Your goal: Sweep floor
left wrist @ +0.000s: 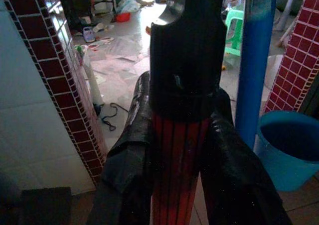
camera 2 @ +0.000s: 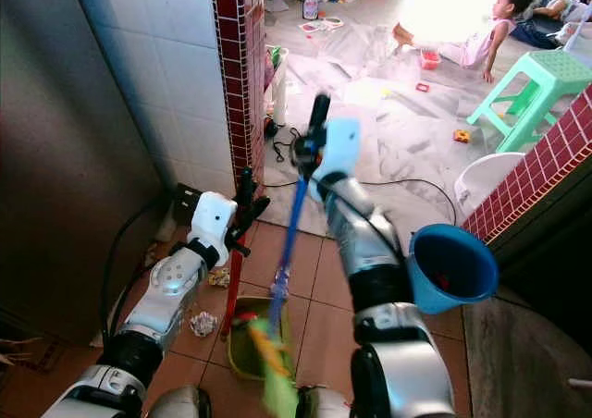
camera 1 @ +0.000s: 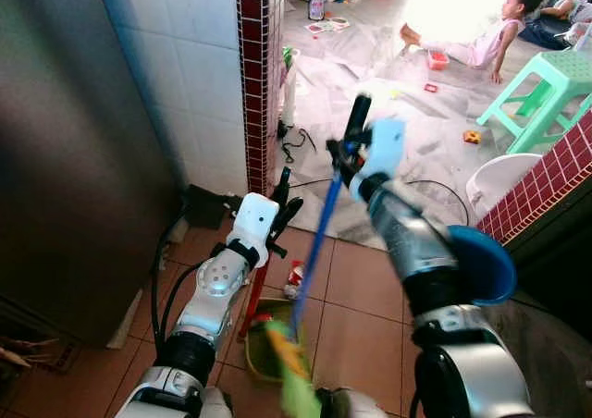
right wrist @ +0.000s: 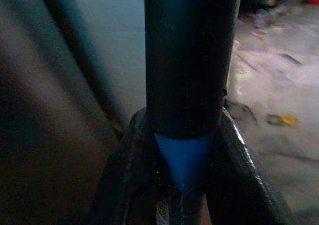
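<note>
Broom (camera 1: pixel 317 242) in the right gripper (camera 1: pixel 350 152), dustpan (camera 1: pixel 264 349) in the left gripper (camera 1: pixel 278 207). Broom handle running on a slant from the gripper down and back toward the robot, green bristle head (camera 1: pixel 289 367) ending at the pan's rim on the tiled floor (camera 1: pixel 365 293). Dustpan's red handle (camera 1: pixel 257 293) standing near upright, straight below the left gripper, pan just beside the broom head. Crumpled litter (camera 2: pixel 203 324) lying on the tiles on the left side of the pan, a second scrap (camera 2: pixel 220 277) a little farther ahead, and a small red-and-white piece (camera 1: pixel 294 275) near the broom handle; broom head nearer to the pan than to these (so, by judgement, a move over to the litter next).

Right gripper closed around the black top end of the broom handle, fingers (right wrist: pixel 239 170) pressed to either side. Left gripper likewise clamped on the red handle just under its black cap, fingers (left wrist: pixel 129 150) tight against it.

Blue bucket (camera 1: pixel 481 265) off to the right, well apart from the pan.
</note>
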`<state>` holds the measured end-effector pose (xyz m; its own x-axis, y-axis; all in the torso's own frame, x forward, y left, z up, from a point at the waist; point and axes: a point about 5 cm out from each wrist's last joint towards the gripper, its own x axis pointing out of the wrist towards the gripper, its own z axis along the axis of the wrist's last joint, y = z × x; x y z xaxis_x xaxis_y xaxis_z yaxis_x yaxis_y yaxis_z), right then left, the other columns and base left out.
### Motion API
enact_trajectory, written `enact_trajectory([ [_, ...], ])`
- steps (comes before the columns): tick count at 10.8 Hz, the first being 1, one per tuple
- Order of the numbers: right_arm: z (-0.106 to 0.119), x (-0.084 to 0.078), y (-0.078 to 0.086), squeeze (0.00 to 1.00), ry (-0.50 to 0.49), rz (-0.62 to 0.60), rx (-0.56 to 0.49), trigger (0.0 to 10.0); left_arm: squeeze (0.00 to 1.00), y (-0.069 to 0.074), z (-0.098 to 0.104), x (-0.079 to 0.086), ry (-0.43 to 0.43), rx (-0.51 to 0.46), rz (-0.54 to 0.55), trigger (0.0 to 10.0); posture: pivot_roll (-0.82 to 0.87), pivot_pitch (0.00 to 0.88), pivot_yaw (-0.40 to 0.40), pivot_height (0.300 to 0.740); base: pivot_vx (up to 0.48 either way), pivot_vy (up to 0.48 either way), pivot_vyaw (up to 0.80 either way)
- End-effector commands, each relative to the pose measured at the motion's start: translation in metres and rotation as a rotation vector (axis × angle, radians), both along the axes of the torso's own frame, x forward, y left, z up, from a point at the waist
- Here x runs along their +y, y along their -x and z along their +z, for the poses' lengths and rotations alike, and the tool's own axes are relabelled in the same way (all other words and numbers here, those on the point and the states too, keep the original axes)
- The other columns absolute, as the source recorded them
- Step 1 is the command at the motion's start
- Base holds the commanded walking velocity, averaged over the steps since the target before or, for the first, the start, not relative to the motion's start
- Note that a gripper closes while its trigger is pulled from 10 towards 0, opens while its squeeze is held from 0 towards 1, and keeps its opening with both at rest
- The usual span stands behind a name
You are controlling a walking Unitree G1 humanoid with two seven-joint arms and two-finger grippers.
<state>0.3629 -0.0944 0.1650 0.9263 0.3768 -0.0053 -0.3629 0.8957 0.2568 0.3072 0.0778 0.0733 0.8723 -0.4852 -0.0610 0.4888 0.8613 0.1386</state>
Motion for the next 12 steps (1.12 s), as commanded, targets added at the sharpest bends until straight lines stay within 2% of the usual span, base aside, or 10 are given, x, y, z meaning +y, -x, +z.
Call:
enact_trajectory([
  [1,0.021,0.002,0.001,0.00,-0.075,0.048,-0.068,10.0,0.00,0.002,-0.004,-0.007,-0.007,0.025,-0.032,10.0,-0.02,0.068,-0.052,0.740,0.000,0.000,0.00],
  [2,0.038,0.000,0.003,0.00,-0.006,0.077,-0.176,10.0,0.00,0.001,-0.003,-0.008,-0.008,0.022,-0.027,10.0,-0.02,0.066,-0.054,0.740,0.000,0.000,0.00],
  [3,0.050,-0.004,0.004,0.00,0.126,0.068,-0.309,10.0,0.00,0.001,-0.003,-0.009,-0.008,0.019,-0.025,10.0,-0.02,0.062,-0.057,0.740,0.000,0.000,0.00],
  [4,0.054,-0.013,0.007,0.00,0.187,0.034,-0.357,10.0,0.00,0.001,-0.002,-0.010,-0.005,0.014,-0.021,10.0,-0.02,0.062,-0.057,0.740,0.000,0.000,0.00],
  [6,0.032,-0.037,0.014,0.00,0.219,-0.104,-0.318,10.0,0.00,0.001,0.005,-0.002,0.015,-0.011,-0.001,10.0,-0.01,0.052,-0.059,0.740,0.000,0.000,0.00],
  [8,0.010,-0.048,0.023,0.00,0.245,-0.201,-0.280,10.0,0.00,0.005,0.011,0.007,0.038,-0.041,0.027,10.0,-0.01,0.045,-0.052,0.740,0.000,0.000,0.00],
  [10,-0.021,-0.061,0.034,0.00,0.316,-0.329,-0.209,10.0,0.00,0.012,0.018,0.019,0.081,-0.085,0.073,10.0,-0.01,0.042,-0.046,0.740,0.000,0.000,0.00],
  [12,-0.035,-0.066,0.044,0.00,0.324,-0.382,-0.181,10.0,0.00,0.019,0.021,0.033,0.083,-0.116,0.149,10.0,0.01,0.042,-0.047,0.740,0.000,0.000,0.00],
])
